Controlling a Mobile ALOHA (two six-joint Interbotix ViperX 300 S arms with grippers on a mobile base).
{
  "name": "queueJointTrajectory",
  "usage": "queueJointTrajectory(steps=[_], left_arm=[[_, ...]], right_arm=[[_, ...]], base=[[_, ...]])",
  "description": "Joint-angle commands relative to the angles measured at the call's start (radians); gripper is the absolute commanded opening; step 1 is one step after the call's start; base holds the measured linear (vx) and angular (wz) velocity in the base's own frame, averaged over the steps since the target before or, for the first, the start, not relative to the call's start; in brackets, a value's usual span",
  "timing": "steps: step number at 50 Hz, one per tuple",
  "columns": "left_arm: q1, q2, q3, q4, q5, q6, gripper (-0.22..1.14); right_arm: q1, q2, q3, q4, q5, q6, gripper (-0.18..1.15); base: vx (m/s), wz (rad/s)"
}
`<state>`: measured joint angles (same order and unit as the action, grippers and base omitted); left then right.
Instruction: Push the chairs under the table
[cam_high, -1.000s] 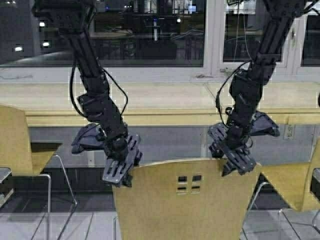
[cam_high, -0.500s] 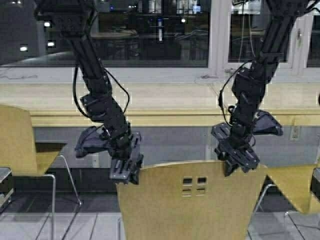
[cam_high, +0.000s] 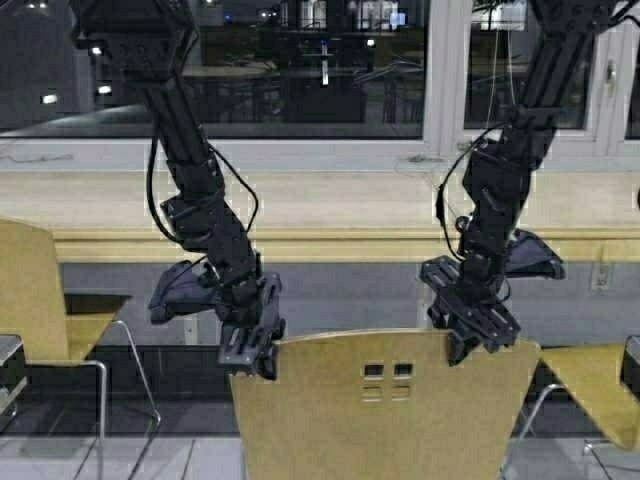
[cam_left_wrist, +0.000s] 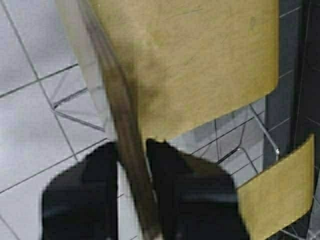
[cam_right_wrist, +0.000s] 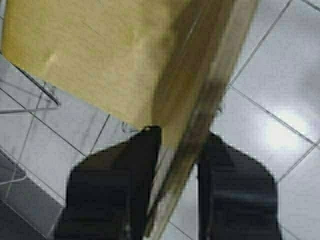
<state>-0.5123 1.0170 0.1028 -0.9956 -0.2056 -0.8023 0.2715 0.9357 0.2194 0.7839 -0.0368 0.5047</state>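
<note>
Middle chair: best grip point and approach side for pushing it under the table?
Grip the top edge of the middle chair backrest, one gripper near each upper corner, coming down from above. The thin, upright plywood edge fits between the fingers, as left gripper and right gripper show. Two spaced holds should keep it square toward the table.

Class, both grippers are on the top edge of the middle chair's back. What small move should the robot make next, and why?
Probably keep driving forward, pushing the chair toward the table. The left gripper and right gripper each clamp a top corner of its back, and the table's front edge lies beyond the chair, so the seat is likely not yet under it.
</note>
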Motion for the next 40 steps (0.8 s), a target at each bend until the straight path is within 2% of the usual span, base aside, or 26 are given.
queueJointTrajectory(steps=[1,40], left_arm=[[-0.002,-0.017,0.006,0.005,-0.011,0.000,0.05],[-0.005,-0.069,0.091,0.008,-0.008,0.011,0.05]], right_arm=[[0.038,0.012,-0.005,-0.006,0.011,-0.012,0.04],[0.052,0.018,0.037,-0.017,0.029,-0.034,0.04]], base=[[0.17,0.04],[0.25,0.01]])
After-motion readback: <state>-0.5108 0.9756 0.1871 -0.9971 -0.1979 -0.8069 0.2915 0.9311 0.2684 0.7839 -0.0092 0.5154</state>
